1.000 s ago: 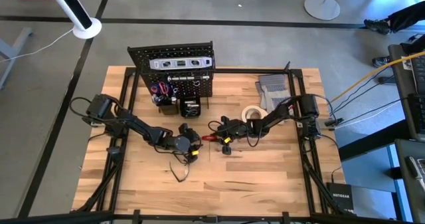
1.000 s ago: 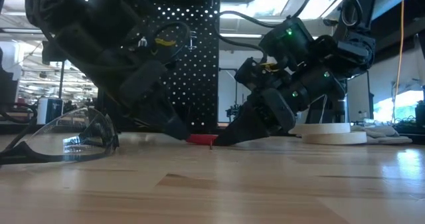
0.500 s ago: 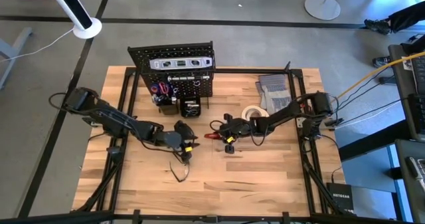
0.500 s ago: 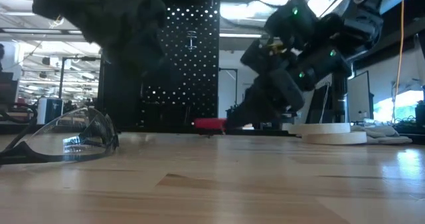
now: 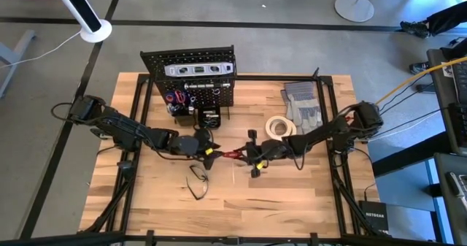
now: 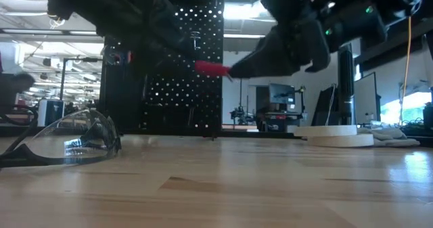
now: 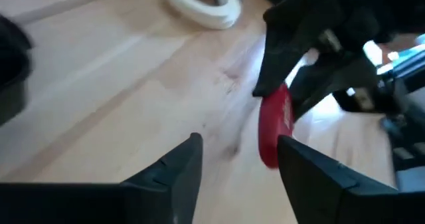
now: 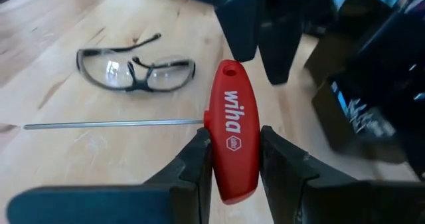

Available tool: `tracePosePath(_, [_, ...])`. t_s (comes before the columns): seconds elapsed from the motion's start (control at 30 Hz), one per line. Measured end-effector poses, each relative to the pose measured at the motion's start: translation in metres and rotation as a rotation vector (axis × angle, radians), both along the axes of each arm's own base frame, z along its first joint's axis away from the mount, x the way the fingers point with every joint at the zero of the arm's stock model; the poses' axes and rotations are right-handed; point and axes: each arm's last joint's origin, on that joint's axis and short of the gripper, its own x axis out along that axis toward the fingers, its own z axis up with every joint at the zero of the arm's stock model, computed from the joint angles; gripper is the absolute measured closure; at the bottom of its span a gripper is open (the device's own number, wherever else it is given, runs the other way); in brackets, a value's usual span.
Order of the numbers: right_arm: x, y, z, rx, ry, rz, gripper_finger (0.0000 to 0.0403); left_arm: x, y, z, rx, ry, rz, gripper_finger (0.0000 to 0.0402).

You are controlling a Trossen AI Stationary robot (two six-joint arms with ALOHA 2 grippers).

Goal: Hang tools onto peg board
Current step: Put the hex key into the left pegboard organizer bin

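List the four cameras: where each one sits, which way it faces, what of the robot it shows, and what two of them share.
High view: overhead, straight down; both arms, peg board, tape roll.
Low view: tabletop height, level toward the room; both arms overhead, safety glasses.
Left wrist view: past the left gripper, jaws open, toward the red-handled tool.
Right wrist view: past the right gripper, jaws shut on that tool.
Shared: both wrist views show the red handle.

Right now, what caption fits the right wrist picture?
Right pincer holds a red-handled tool above the table, safety glasses lying beyond.
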Motion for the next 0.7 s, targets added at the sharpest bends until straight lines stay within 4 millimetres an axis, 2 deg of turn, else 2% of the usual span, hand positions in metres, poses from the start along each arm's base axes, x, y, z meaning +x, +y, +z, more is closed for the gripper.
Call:
tracePosePath(0.17, [0.000, 0.010, 0.009, -0.089, -0.037, -0.002, 0.0303, 0.005, 0.000, 0.008, -0.078, -0.098, -0.015, 0.0194])
tracePosePath(0.3, [0.007, 0.016, 0.022, -0.139, -0.079, 0.017, 0.0303, 0.007, -0.001, 0.010, -0.134, -0.127, -0.011, 0.0192])
tracePosePath(0.53, [0.015, 0.016, 0.034, -0.212, -0.095, 0.013, 0.0302, 0.007, -0.004, 0.011, -0.144, -0.145, -0.034, 0.0212])
tracePosePath(0.7, [0.018, 0.017, 0.038, -0.223, -0.092, 0.013, 0.0302, 0.008, -0.005, 0.013, -0.134, -0.158, -0.058, 0.0252])
